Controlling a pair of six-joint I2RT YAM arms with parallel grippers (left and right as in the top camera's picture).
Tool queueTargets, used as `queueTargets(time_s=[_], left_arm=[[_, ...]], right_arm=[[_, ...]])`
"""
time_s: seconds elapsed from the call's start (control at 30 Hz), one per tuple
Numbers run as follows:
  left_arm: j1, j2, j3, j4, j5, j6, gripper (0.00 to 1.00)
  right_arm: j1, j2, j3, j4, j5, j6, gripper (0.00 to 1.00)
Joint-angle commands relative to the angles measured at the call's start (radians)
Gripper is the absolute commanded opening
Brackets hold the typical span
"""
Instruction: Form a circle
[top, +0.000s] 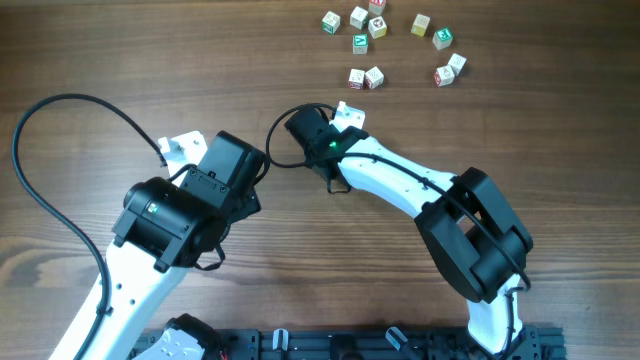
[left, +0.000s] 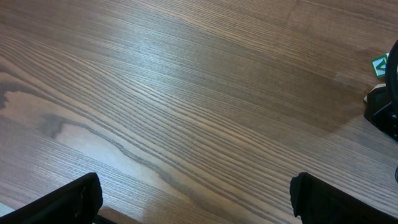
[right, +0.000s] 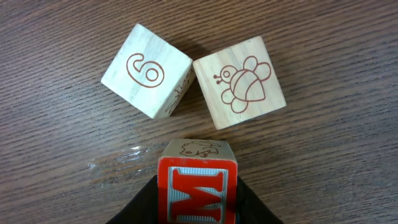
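While the right hand (right: 198, 208) sits at the lower middle of the right wrist frame, it is clenched on the red-M cube (right: 198, 177), with a dark finger (right: 142, 210) on each side. Just above, on the bench (right: 56, 186), the 6 cube (right: 146, 70) and the bee cube (right: 239, 82) lie touching. In the overhead frame this pair lies at upper middle, below the other cubes (top: 377, 27), which are spread in an open, uneven arc at upper right, not yet a circle. The left hand (left: 196, 199) is released, spread wide over bare wood, holding nothing.
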Motion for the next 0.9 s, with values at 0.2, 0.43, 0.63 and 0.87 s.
queueTargets(time_s=[0.2, 0.43, 0.63, 0.87], left_arm=[[0.003, -0.007, -0.004, 0.000, -0.003, 0.005, 1.00], [0.003, -0.007, -0.004, 0.000, -0.003, 0.005, 1.00], [0.003, -0.007, -0.004, 0.000, -0.003, 0.005, 1.00], [0.003, -0.007, -0.004, 0.000, -0.003, 0.005, 1.00]], right_arm=[[0.013, 0.030, 0.021, 0.029, -0.001, -0.036, 0.29], [0.013, 0.042, 0.021, 0.036, 0.002, -0.033, 0.30], [0.012, 0.045, 0.021, 0.040, 0.003, -0.032, 0.33], [0.012, 0.045, 0.021, 0.048, 0.007, -0.032, 0.34]])
